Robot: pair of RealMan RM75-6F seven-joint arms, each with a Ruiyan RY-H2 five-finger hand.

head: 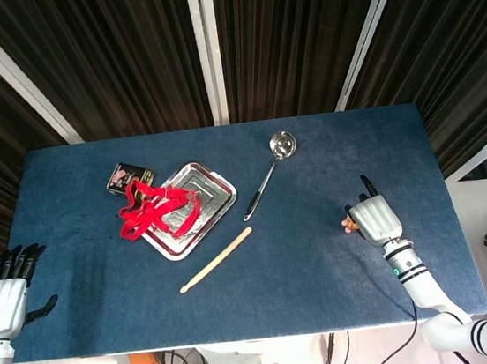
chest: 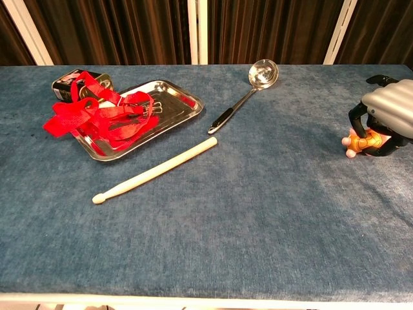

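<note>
The right hand [chest: 386, 116] curls its fingers [chest: 357, 118] around the orange toy turtle [chest: 362, 142] on the worktop's [chest: 258, 206] right half, palm over it, seemingly for a secure hold; the left hand [head: 2, 300] rests fingers apart, holding nothing, over the left edge.

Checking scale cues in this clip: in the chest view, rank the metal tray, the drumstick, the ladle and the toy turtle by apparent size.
1. metal tray
2. drumstick
3. ladle: looks shorter than the drumstick; the ladle lies farther away.
4. toy turtle, partly hidden in the right hand.
</note>
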